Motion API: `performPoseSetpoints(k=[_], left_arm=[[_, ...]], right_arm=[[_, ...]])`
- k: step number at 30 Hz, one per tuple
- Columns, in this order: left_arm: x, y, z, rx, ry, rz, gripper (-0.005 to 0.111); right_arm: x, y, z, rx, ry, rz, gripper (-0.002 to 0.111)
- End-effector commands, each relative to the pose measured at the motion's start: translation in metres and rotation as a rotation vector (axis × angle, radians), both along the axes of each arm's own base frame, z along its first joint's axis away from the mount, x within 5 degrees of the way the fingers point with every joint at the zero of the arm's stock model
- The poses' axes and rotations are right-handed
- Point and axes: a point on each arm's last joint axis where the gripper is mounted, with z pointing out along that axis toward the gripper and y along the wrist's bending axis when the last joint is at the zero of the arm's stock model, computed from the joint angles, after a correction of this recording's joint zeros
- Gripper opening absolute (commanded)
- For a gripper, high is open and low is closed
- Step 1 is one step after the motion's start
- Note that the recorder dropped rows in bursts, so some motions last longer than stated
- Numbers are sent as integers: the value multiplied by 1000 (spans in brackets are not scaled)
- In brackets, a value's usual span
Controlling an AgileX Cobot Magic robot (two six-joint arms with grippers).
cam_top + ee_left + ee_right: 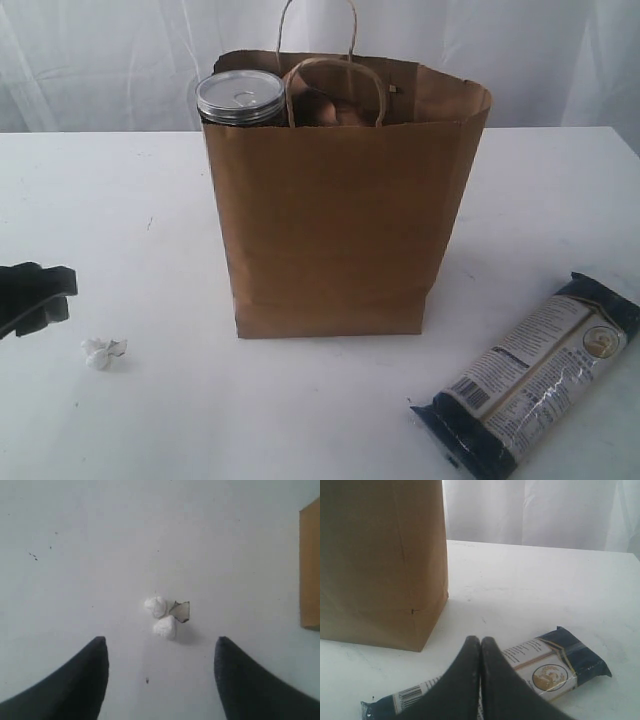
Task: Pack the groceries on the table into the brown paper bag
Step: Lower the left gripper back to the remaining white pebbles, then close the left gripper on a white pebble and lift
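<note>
exterior view: packet (530,375) lies diagonally.

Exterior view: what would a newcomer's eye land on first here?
The tall kraft-brown paper bag standing upright in the middle of the white tabletop dominates, with a silver pull-tab can poking above its rim at the left corner. A long dark-blue packet lies flat to the bag's right, nearer the camera. A small crumpled white scrap sits off to the left.
</note>
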Motion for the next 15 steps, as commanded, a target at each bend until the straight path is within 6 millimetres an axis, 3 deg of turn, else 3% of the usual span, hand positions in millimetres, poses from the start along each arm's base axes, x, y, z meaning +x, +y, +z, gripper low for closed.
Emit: performPoseSetpoints(k=[1,7,15], left_arm=[[13,-4,-22,-10,57,24,64],[34,-12,-45,-10,90,24,64],[56,-19,-55,13,151,27,64]], right_arm=[[0,-1,-1,5,0,-10,0],[0,-1,-1,5,0,-10,0],[0,-1,-1,5,0,-10,0]])
